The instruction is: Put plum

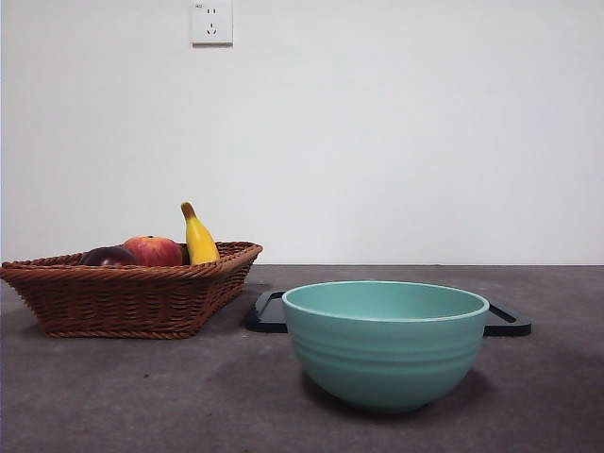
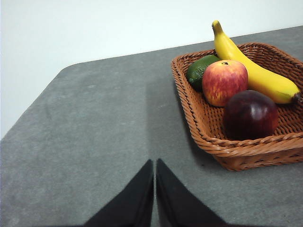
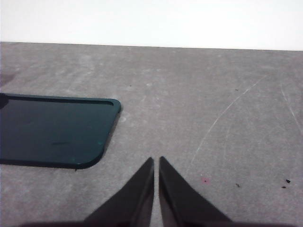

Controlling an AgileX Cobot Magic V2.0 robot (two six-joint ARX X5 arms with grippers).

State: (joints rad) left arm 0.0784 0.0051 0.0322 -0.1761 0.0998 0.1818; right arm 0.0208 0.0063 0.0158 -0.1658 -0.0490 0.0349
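Note:
The plum (image 2: 250,115) is dark maroon and glossy. It lies in the brown wicker basket (image 2: 236,153), next to a red-orange fruit (image 2: 224,81). In the front view only its top (image 1: 107,256) shows above the basket rim (image 1: 132,272) at the left. My left gripper (image 2: 155,163) is shut and empty over bare table, apart from the basket. My right gripper (image 3: 156,161) is shut and empty over bare table, beside the dark tray (image 3: 52,130). Neither arm shows in the front view.
A teal bowl (image 1: 385,342) stands at the front centre, with the dark tray (image 1: 510,321) behind it. The basket also holds a yellow banana (image 2: 255,71) and a green fruit (image 2: 200,70). A wall socket (image 1: 211,21) is on the back wall.

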